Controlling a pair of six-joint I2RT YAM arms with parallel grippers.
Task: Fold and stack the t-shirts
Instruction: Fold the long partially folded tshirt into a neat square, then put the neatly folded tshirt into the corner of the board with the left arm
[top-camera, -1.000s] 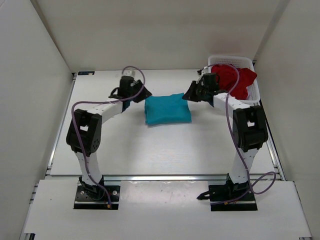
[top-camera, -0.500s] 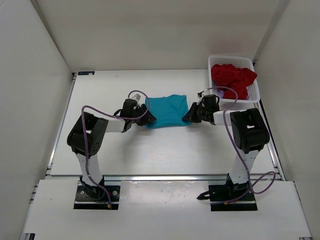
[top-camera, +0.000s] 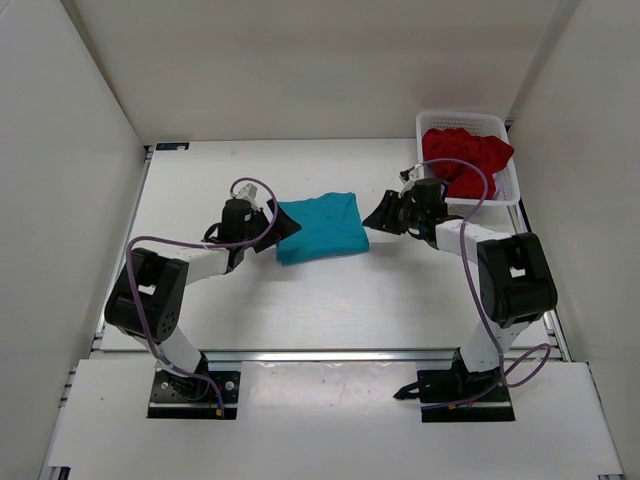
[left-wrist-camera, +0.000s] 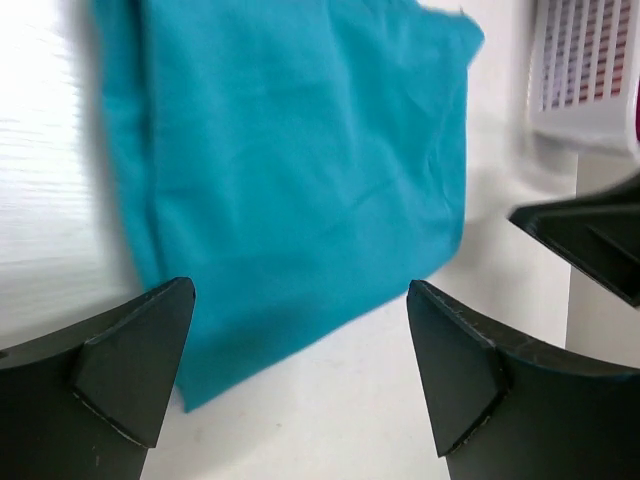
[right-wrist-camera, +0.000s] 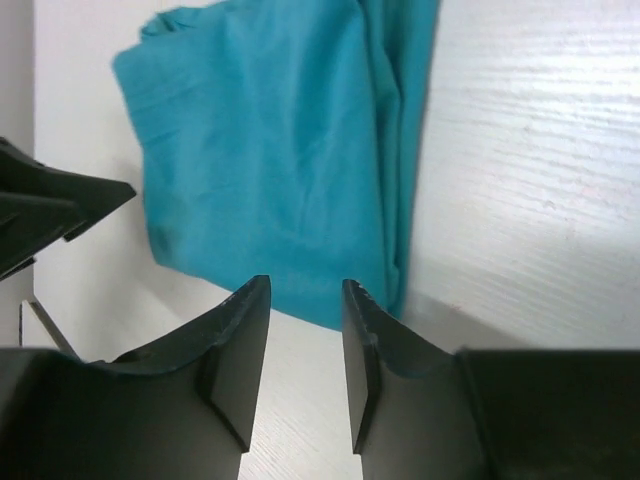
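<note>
Shifting leftward, released teal t-shirt is lying crosswise between left gripper, fingers spread wide, and right gripper, fingers slightly parted; left is sitting nearer.

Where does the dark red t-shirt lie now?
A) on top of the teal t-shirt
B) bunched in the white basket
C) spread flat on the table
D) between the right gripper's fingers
B: the dark red t-shirt lies crumpled inside the white basket, apart from the teal t-shirt.
</note>
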